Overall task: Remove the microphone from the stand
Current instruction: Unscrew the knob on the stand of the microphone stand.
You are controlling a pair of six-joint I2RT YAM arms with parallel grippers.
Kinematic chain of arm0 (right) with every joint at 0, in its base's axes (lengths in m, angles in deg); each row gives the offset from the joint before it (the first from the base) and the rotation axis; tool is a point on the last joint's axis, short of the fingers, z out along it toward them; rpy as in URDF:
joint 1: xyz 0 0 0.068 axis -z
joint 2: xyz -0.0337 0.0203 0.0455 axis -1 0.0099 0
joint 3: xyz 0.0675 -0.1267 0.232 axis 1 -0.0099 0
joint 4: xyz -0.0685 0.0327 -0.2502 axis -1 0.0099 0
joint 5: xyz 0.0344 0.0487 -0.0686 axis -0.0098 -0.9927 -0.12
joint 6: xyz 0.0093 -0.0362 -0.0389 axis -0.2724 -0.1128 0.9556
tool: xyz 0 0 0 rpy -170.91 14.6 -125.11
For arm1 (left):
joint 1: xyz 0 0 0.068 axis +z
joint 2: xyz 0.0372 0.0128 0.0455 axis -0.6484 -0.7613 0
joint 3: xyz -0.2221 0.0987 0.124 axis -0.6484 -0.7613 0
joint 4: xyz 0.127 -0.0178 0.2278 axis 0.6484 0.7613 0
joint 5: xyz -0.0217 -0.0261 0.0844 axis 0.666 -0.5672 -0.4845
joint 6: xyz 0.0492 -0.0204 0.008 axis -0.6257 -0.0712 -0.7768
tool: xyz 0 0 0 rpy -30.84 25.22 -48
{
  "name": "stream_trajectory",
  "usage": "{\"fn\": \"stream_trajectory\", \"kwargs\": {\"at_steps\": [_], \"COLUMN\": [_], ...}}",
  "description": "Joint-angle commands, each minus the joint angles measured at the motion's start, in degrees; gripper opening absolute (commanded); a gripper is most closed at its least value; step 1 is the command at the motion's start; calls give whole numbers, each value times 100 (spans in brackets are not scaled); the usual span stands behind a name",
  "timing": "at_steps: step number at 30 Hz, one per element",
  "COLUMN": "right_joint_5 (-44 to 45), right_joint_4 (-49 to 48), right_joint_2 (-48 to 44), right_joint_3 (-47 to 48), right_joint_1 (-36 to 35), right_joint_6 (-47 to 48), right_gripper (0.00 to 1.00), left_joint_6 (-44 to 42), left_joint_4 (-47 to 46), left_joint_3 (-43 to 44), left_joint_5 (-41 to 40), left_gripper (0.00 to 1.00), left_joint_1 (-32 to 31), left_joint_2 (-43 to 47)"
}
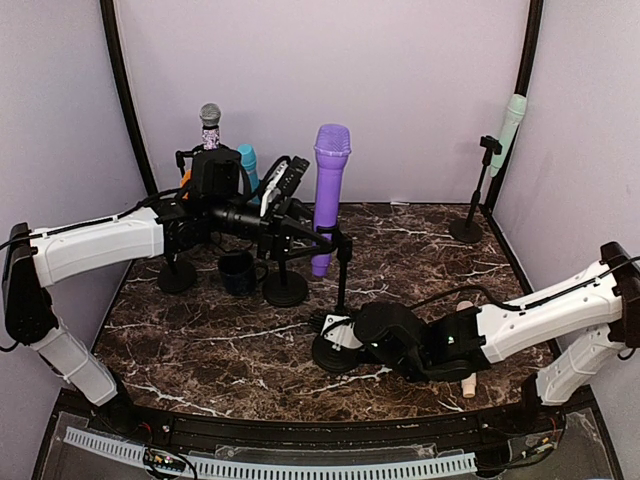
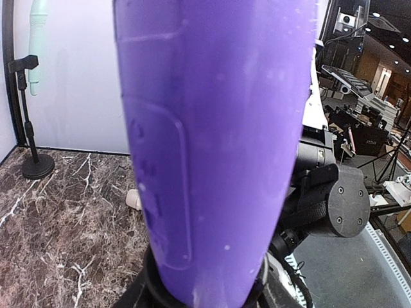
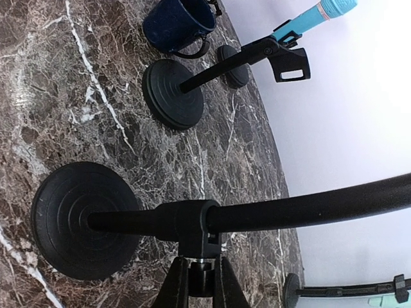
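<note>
Now, my left tool (image 1: 310, 230) at the purple microphone (image 1: 329, 190), spread or pinching I cannot tell, my right tool (image 3: 200, 264) pinching the stand pole (image 3: 289, 212) near its base.

The left arm (image 1: 100, 245) and right arm (image 1: 545, 315) wear smooth white shells on their long links, with black joints and wrists. Thin black cables (image 1: 470, 288) arc over the forearms. The right claw (image 3: 198, 285) has dark, tapered fingers. A rounded black joint housing (image 2: 337, 202) shows small round screws.
</note>
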Motion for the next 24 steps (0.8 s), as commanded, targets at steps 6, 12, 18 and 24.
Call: {"fn": "stream_trajectory", "kwargs": {"at_steps": [6,12,18,24], "right_joint_5": [-56,15,-114,-498], "right_joint_4": [-9,-27,761,1025], "right_joint_2": [261,-115,-1054,-2308], "right_joint_3": [219,287,230,-167], "right_joint_1": [-117,-114,-168,-139], "right_joint_6": [511,209,-854,-2387], "right_gripper": [0,35,63,80], "left_joint_6": [196,-110,-398,-505], "left_joint_4": [566,840,1109,1100], "left_joint_3": [-136,-125,-129,-251], "left_joint_5": [143,112,154,230], "left_gripper": [0,0,0,0], "left_joint_1": [71,151,154,162], "left_joint_2": [-193,-138,-31,75]}}
